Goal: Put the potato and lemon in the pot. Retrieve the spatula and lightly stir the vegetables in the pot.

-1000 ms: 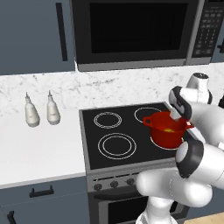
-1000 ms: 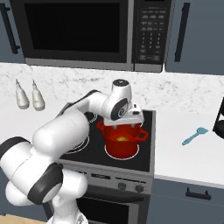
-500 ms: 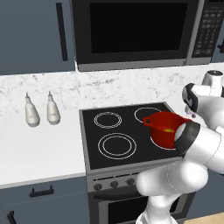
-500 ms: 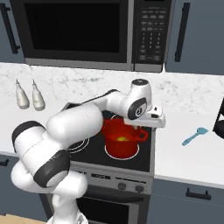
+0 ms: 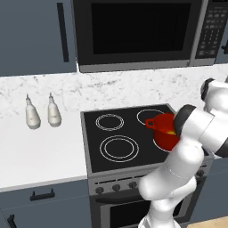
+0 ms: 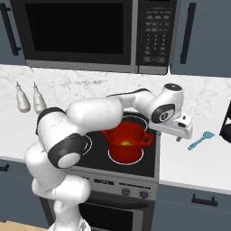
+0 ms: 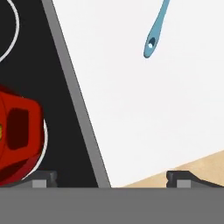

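Gripper (image 6: 179, 136): I am holding it over the counter, right of the pot (image 6: 127, 143); fingers spread, pinching nothing
Spatula (image 6: 200, 140): lying right of the gripper in the right base view; upper right in the hand view (image 7: 155, 30)
Axis: handle end pointing toward the fingers
Lemon (image 6: 126, 143): sitting in the pot

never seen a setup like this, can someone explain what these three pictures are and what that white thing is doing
It is a simulated kitchen with a white robot arm. Two pictures come from cameras on its base, behind the arm on either side; the third looks out from its hand. The red pot sits on the stove with something yellow, likely the lemon, inside. The gripper is over the white counter right of the stove and holds nothing; its finger tips stand apart. The blue spatula lies on that counter beyond it; the hand view shows its handle end. Two bottles stand left of the stove.
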Robot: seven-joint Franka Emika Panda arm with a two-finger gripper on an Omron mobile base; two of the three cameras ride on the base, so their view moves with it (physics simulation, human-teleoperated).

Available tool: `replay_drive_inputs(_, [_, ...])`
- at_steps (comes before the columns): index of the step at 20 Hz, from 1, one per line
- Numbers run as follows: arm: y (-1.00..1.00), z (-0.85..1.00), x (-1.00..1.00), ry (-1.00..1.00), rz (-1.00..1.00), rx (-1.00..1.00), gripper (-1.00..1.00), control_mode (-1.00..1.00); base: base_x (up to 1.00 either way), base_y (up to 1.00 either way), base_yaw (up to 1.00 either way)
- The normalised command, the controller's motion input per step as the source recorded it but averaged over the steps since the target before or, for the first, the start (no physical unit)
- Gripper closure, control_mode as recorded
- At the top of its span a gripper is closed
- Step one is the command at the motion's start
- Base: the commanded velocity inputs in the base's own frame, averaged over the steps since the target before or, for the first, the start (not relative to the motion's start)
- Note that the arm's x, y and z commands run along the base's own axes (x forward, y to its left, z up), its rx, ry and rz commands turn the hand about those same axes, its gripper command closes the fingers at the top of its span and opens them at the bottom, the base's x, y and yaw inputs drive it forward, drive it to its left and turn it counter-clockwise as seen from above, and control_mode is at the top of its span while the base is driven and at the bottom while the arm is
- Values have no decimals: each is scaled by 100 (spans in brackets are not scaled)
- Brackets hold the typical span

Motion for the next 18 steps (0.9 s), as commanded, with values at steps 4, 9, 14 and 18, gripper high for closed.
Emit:
replay_drive_inputs(4, [-6,-28,-18,-13,-22,0,-100,-100,0,0,0])
replay_drive_inputs(9, [2,-55,0,-21,-27,1,-100,-100,0,0,0])
replay_drive_inputs(14, [-2,-59,1,-12,-16,0,-100,-100,0,0,0])
replay_drive_inputs(18, [-9,-14,23,4,-16,0,-100,-100,0,0,0])
